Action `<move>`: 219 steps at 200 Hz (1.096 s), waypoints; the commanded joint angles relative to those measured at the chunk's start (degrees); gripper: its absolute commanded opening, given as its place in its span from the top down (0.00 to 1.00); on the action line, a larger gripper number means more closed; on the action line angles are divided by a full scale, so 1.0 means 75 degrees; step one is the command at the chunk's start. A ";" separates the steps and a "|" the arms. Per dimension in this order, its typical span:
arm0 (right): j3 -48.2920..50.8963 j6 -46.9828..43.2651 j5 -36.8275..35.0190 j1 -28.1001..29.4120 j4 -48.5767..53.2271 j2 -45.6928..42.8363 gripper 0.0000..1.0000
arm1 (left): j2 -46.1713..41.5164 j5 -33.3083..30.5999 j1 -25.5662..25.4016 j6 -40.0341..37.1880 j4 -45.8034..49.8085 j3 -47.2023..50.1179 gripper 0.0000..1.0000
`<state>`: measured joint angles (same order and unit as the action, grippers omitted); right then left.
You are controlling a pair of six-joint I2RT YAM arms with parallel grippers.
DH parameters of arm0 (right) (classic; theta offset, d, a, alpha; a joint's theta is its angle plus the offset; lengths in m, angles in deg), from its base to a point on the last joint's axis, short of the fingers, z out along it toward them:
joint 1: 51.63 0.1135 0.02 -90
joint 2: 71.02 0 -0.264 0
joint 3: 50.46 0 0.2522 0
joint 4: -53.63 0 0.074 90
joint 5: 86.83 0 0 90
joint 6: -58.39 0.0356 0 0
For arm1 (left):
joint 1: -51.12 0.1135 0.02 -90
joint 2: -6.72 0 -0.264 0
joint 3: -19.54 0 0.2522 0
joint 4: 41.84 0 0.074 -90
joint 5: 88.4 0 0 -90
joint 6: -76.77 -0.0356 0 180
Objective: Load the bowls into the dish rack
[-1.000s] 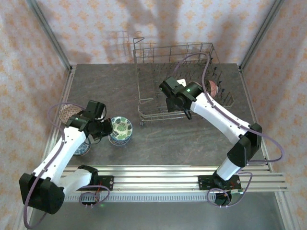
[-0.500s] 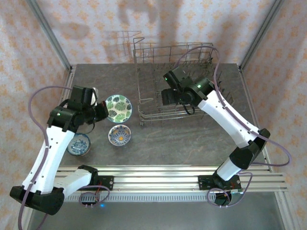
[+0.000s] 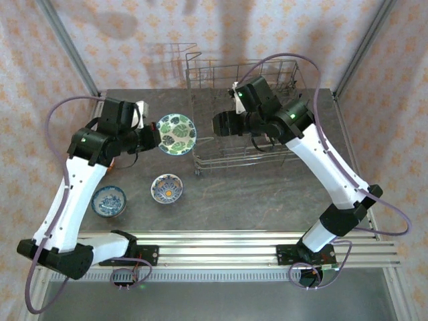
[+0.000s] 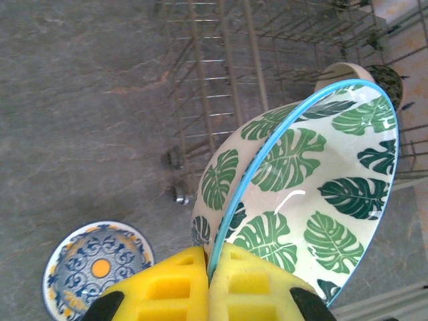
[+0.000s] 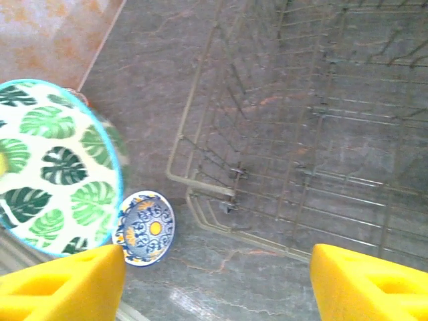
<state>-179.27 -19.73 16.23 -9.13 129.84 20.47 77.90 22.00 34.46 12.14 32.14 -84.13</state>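
The left claw (image 4: 214,271) clenches the rim of the leaf bowl (image 4: 314,194), tipping it on edge, probably so it slots between tines. The rack (image 3: 207,73) sits just ahead of that claw. The right claw (image 5: 217,281), spread wide and empty, hovers over it.

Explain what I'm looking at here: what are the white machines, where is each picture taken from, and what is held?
Two white robot arms are bolted to a table. The wide picture looks down from above and behind them; the other two come from wrist cameras, so the yellow pads are each arm's own fingers. The left pincer clamps the rim of a leaf-patterned bowl, lifted beside the wire dish rack. The right pincer is open above the rack. A blue-and-orange bowl and a blue bowl sit on the table.
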 commanded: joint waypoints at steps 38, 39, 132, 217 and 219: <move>-0.0051 -0.0011 0.0624 0.0052 -0.0374 0.0454 0.39 | 0.0467 0.0432 -0.0566 -0.0115 -0.0993 -0.0615 1.00; -0.0049 -0.0007 0.0631 0.0052 -0.0378 0.0456 0.39 | 0.0469 0.0438 -0.0572 -0.0114 -0.1002 -0.0612 1.00; 0.0125 0.0140 0.0543 0.0053 -0.0515 0.0705 0.67 | 0.0582 0.0287 -0.0753 0.0059 -0.1141 -0.0560 1.00; 0.0061 0.0310 0.0627 0.0058 -0.0608 0.0832 0.86 | 0.0578 0.0237 -0.0874 0.0465 -0.1285 -0.0644 1.00; 0.0059 0.0305 0.0626 0.0053 -0.0606 0.0833 0.86 | 0.0576 0.0234 -0.0878 0.0465 -0.1284 -0.0654 1.00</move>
<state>-178.63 -18.05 20.65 -9.19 126.48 26.02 82.73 23.44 28.97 13.93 26.72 -86.36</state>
